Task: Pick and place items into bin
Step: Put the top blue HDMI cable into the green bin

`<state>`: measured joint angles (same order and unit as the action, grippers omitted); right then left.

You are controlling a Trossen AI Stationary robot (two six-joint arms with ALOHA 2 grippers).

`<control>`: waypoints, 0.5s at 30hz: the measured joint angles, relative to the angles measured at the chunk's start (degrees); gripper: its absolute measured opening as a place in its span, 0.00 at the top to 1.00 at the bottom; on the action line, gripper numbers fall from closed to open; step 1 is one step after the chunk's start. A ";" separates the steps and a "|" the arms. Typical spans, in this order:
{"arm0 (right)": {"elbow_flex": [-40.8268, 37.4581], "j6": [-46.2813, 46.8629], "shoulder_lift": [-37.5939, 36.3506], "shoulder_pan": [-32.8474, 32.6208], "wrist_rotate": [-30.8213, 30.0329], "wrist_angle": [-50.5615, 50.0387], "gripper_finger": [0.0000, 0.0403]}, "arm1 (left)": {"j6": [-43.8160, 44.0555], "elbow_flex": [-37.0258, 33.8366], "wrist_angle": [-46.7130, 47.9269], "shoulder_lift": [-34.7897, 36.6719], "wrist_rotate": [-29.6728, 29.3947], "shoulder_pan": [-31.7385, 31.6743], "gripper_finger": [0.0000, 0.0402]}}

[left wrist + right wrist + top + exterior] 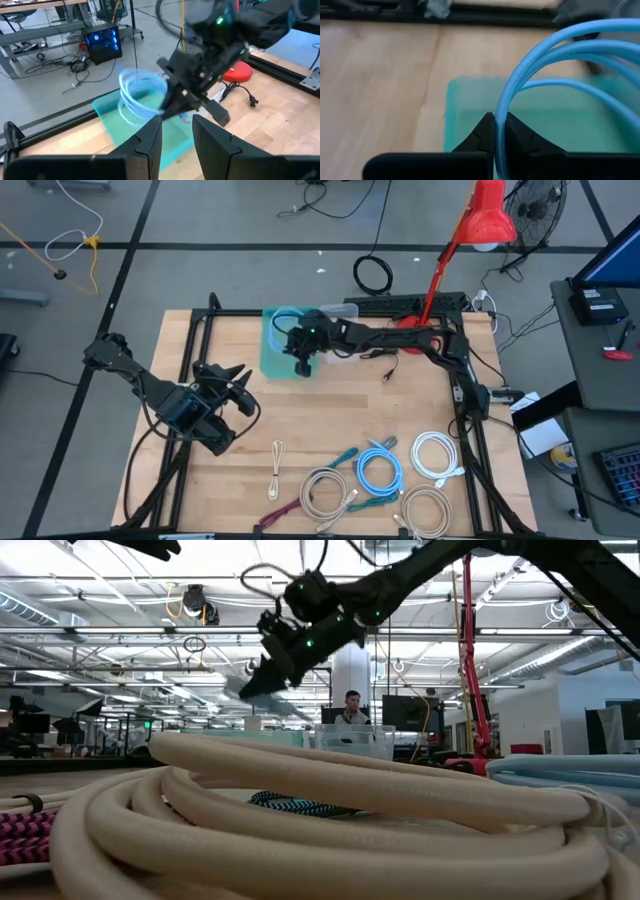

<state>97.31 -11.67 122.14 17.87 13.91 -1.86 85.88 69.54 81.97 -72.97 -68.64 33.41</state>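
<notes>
My right gripper (300, 358) reaches in from the table's right and is shut on a light blue cable coil (283, 320) over a teal bin (270, 360) at the table's far middle. The left wrist view shows the coil (136, 97) looping beside that gripper (172, 107) above the bin (150, 137). My left gripper (177, 145) waits open at the table's left (235, 395) with nothing between its fingers. Near the front edge lie more cables: a cream cord (277, 465), a beige coil (322, 490), a maroon cord (285, 508), a teal cord (345, 455), another light blue coil (380, 470) and a white coil (437, 455). My right gripper pinches a strand of the light blue coil (500, 117) between its two fingertips. The fingers slant down from the table's right side. The coil's loops (570, 50) arc away past the fingertips over the bin's floor (545, 125); whether the coil touches the bin I cannot tell.
A red lamp (487, 220) stands at the far right with its black cord (385, 360) on the table. A clear container (340, 310) sits to the right of the bin. A second beige coil (425, 510) lies at the front right. Black frame rails (200, 330) border the table.
</notes>
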 joint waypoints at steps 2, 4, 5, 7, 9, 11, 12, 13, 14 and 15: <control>-0.08 0.68 0.46 0.63 3.01 0.04 0.98 | -0.25 0.00 -0.01 -0.01 -0.06 0.00 0.72; -0.07 0.55 0.48 0.79 4.30 0.48 0.98 | -0.25 0.00 0.02 -0.02 -0.44 -0.01 0.72; -0.03 0.12 0.37 0.78 4.34 0.71 0.98 | -0.25 0.00 0.00 -0.02 -0.49 -0.09 0.72; 0.03 -0.96 0.36 0.51 5.63 0.46 0.98 | -0.41 0.00 0.02 -0.02 -0.51 -0.34 0.72; 0.03 -1.51 0.38 0.04 7.18 -0.56 0.98 | -0.41 0.00 0.03 -0.02 -0.46 -0.61 0.72; 0.03 -2.78 0.38 -0.38 8.71 -2.13 0.98 | -0.41 0.00 0.00 -0.02 -0.46 -0.76 0.72; 0.03 -3.52 0.38 -0.47 9.28 -3.06 0.98 | -0.41 0.00 0.02 -0.02 -0.44 -0.76 0.72; 0.03 -4.43 0.38 -0.56 10.09 -4.25 0.98 | -0.39 0.00 -0.03 -0.02 -0.43 -0.76 0.72; 0.03 -5.45 0.38 -0.66 10.70 -5.81 0.98 | -0.39 0.00 -0.19 -0.02 -0.43 -0.76 0.72; 0.03 -6.52 0.38 -0.70 11.08 -7.63 0.98 | -0.42 0.00 -0.43 -0.02 -0.42 -0.76 0.72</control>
<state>97.34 -18.19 122.52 17.17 25.00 -9.49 85.46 69.54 81.54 -72.99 -69.06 32.64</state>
